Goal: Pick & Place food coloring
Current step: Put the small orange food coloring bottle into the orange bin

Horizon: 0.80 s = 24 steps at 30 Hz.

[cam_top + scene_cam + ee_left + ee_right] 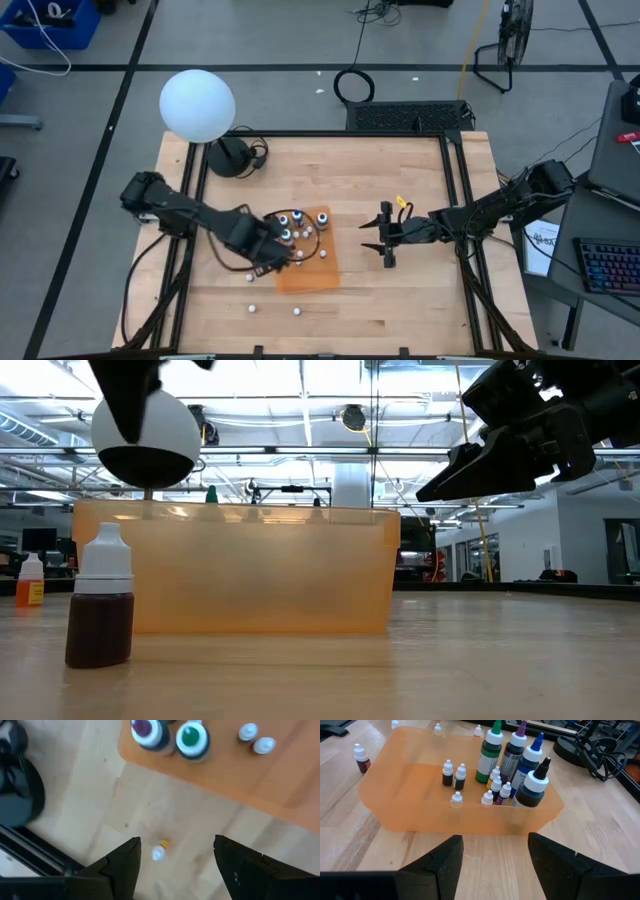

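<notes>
An orange tray (322, 277) is seen in the middle of the wooden table (420, 300) in the high view. Many food coloring bottles (512, 770) are stood inside it, some tall and some tiny. A few tiny bottles are left out on the table. Two are seen below the tray in the high view (253, 307), and one more with a yellow band (159, 851) is seen in the left wrist view, standing on the wood in line with the gap between the fingers of the left gripper (176, 865).

The left gripper (283, 250) is held at the left edge of the tray, and its fingers are spread apart with nothing between them. The right gripper (385, 240) is held to the right of the tray, well apart from it. Its fingers are spread wide too, and nothing is held.

In the low view, a brown bottle with a white cap (101, 600) is seen standing at the lower left, in front of the tray.

Things could go wrong here. The tiny bottle could be knocked away and rolled if one finger is brought down on it. The tray could be pushed, because the left gripper is so close to its edge. The tall bottles could be tipped over if the tray is bumped.
</notes>
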Tool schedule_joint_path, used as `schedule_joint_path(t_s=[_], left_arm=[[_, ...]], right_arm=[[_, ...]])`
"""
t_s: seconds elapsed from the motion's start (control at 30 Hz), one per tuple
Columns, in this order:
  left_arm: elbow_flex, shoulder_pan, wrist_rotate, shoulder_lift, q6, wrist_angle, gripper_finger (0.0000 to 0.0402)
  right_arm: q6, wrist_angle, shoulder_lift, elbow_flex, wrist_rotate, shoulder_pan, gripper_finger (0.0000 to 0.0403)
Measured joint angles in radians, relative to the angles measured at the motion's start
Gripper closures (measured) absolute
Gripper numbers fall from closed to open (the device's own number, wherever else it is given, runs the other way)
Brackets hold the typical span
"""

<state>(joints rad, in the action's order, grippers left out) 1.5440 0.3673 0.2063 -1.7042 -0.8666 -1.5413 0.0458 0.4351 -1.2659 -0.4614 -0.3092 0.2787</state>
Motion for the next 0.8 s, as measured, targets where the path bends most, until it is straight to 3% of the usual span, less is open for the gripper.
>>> schedule_joint_path(t_s=[0.17,0.3,0.53,0.8], left_arm=[[-0.077,0.037,0.002,0.053,-0.135,0.006,0.0149],[-0.250,0.010,-0.027,0.096,-0.164,0.074,0.0149],[-0.541,-0.053,-0.178,0.206,-0.112,0.330,0.0161],[-0.678,-0.080,-0.196,0.286,-0.191,0.433,0.0189]], right_arm=[[0.000,0.001,0.000,0.000,0.000,0.000,0.0190],[0.000,0.002,0.000,0.000,0.000,0.000,0.0190],[0.000,0.009,0.000,0.000,0.000,0.000,0.0190],[0.000,0.009,0.000,0.000,0.000,0.000,0.0190]])
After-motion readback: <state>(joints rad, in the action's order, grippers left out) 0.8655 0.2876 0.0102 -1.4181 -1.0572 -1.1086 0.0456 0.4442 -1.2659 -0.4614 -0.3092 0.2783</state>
